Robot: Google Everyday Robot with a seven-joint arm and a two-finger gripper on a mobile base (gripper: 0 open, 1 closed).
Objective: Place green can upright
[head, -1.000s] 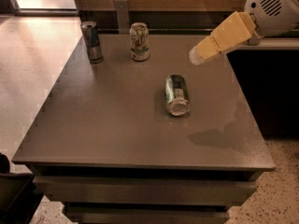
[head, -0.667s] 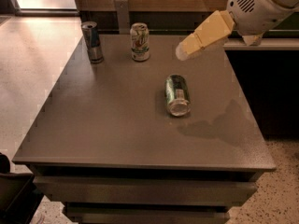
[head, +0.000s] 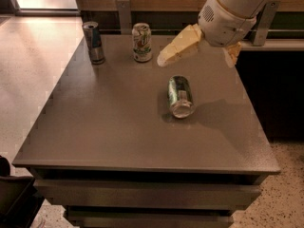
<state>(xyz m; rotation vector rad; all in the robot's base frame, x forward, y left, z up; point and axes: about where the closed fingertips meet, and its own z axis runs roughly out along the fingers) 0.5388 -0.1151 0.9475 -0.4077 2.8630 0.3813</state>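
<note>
The green can (head: pixel 180 96) lies on its side near the middle of the grey table (head: pixel 109 127), silver end toward the front. My gripper (head: pixel 197 60) hangs above the table just behind the can, not touching it. It is open and empty: one pale yellow finger (head: pixel 178 47) points left and down, the other finger (head: pixel 232 53) shows at the right of the white wrist.
A mostly white can (head: pixel 142 42) and a slimmer blue-and-silver can (head: pixel 93 42) stand upright at the table's back left. A wall with metal brackets runs behind the table. The floor drops away at the left and right edges.
The arm has moved left and in over the table, bringing the gripper from the right edge to just behind the green can. The cans have not moved.
</note>
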